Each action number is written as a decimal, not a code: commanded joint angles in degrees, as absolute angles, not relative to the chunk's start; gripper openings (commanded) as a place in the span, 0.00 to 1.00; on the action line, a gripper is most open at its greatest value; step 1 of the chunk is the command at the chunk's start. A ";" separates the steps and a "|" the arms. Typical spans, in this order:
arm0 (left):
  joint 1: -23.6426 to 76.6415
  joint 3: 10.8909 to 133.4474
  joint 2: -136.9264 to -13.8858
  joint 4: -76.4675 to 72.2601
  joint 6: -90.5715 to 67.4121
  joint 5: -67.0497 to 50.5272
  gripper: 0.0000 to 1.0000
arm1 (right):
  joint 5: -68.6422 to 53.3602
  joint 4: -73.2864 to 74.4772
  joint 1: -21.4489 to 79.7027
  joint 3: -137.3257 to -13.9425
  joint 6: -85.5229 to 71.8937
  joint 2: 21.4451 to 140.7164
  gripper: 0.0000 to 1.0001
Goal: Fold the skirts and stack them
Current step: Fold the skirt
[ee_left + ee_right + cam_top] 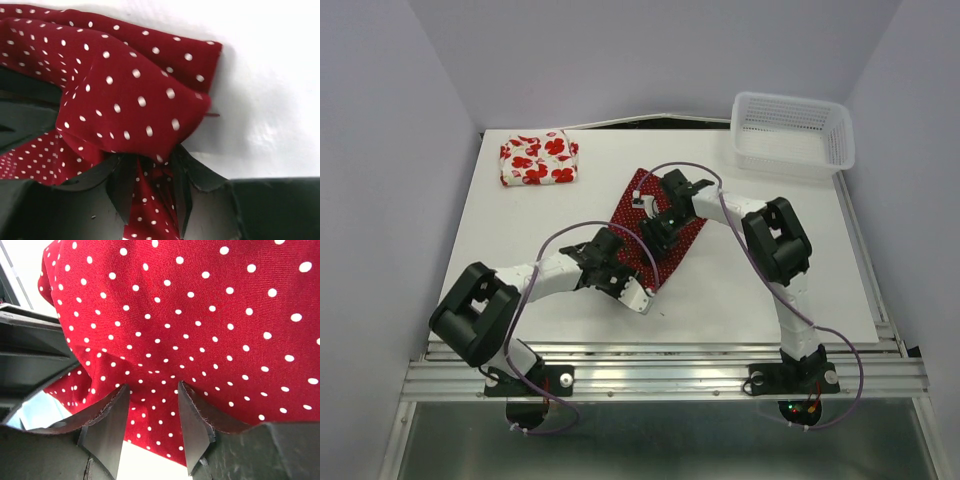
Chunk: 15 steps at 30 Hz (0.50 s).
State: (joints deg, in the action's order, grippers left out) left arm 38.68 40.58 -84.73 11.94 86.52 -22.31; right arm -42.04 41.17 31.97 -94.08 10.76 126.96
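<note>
At your far left the folded flowered skirt (pixel 538 160) lies on the desk (pixel 520 230), long side running left to right, well apart from both arms. Your left claw (pixel 149 156) sits at the near edge of the dotted red skirt (pixel 670 245) with a fold of cloth filling the gap between its jaws; you cannot tell whether it pinches or only straddles that fold. The dotted skirt lies mid-desk, turned diagonal, one corner pointing to the far side; both arms cover so much that its long axis is hard to make out. Your right claw (pixel 152 386) is part shut, with dotted cloth between its jaws. The white basket (pixel 790 98) stands at the far right corner.
</note>
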 commanded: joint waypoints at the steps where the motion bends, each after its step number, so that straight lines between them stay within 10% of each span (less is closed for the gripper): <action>1: 38.94 39.55 -89.12 14.06 87.89 -19.95 0.45 | -34.19 44.21 32.17 -93.69 13.54 130.78 0.50; 4: 38.94 39.90 -89.82 14.50 88.42 -20.74 0.33 | -34.19 44.47 32.17 -93.96 13.80 130.96 0.49; 7: 39.02 42.00 -90.26 16.51 88.59 -23.02 0.01 | -34.10 44.65 32.17 -94.04 13.97 130.96 0.49; 15: 39.20 43.86 -81.77 31.43 87.37 -23.37 0.00 | -32.69 44.74 31.47 -97.10 13.63 127.28 0.54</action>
